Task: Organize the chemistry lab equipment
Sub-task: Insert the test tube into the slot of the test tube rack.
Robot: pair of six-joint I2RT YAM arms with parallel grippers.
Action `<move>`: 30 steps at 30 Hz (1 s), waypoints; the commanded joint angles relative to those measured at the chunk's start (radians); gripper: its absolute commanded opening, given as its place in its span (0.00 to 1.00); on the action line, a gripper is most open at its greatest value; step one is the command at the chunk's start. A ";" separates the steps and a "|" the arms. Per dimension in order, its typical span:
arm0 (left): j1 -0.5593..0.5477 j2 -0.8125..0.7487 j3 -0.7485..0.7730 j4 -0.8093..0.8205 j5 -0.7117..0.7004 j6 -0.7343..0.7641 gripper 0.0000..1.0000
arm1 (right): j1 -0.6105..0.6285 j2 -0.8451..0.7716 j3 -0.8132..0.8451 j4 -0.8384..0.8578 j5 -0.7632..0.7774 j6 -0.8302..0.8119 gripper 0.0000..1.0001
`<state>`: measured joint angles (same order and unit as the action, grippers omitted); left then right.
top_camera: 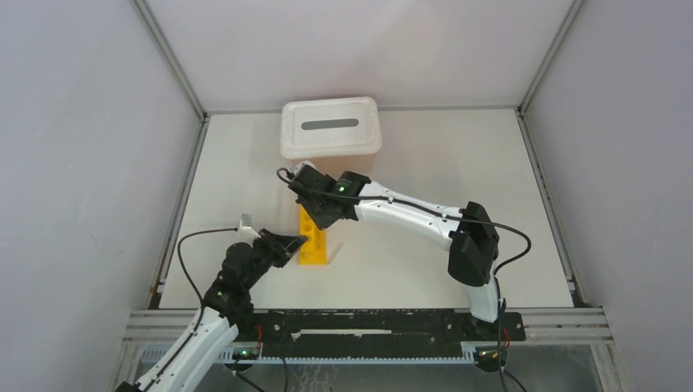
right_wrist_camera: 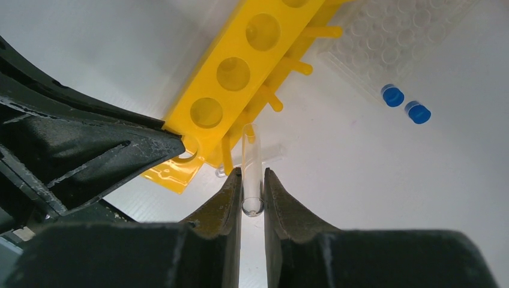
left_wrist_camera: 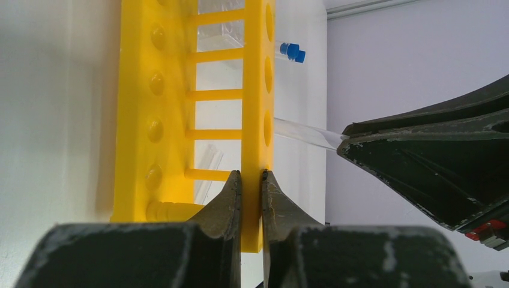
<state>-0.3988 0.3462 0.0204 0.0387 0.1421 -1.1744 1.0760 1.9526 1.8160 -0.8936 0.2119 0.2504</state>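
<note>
One clear tube (right_wrist_camera: 252, 150), pinched at its closed end by the right gripper (right_wrist_camera: 252, 175), points lengthwise at the end holes of the yellow rack (right_wrist_camera: 234, 72), whose near end the left gripper (left_wrist_camera: 251, 177) clamps.

Robotics lab test cell, viewed from above.
A white table (top_camera: 458, 147) walled by plain grey panels (top_camera: 82, 163) on metal framing (top_camera: 167, 53); a left arm (top_camera: 221, 302) and a right arm (top_camera: 409, 214) bolted to a rail (top_camera: 368, 320) at 6 o'clock, a yellow test-tube rack (top_camera: 311, 249) at centre, a white-lidded bin (top_camera: 359, 139) at 12 o'clock.
</note>
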 commanded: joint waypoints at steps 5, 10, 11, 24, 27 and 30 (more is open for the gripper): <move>-0.007 -0.001 -0.168 -0.032 0.015 0.029 0.11 | 0.004 -0.075 -0.029 0.000 0.017 -0.001 0.09; -0.006 -0.002 -0.169 -0.033 0.015 0.029 0.11 | 0.005 -0.079 -0.038 0.002 0.017 0.001 0.09; -0.006 -0.002 -0.169 -0.033 0.015 0.029 0.11 | 0.005 -0.084 -0.041 0.004 0.020 0.001 0.09; -0.006 0.002 -0.168 -0.032 0.012 0.029 0.10 | 0.008 -0.109 -0.047 0.000 0.027 0.001 0.08; -0.007 0.003 -0.169 -0.032 0.012 0.029 0.10 | 0.012 -0.113 -0.057 0.001 0.024 0.002 0.08; -0.006 0.004 -0.169 -0.032 0.010 0.028 0.10 | 0.015 -0.114 -0.063 0.000 0.022 0.005 0.08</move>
<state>-0.3992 0.3458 0.0204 0.0387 0.1421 -1.1740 1.0821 1.8885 1.7618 -0.8925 0.2245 0.2512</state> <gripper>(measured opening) 0.137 0.222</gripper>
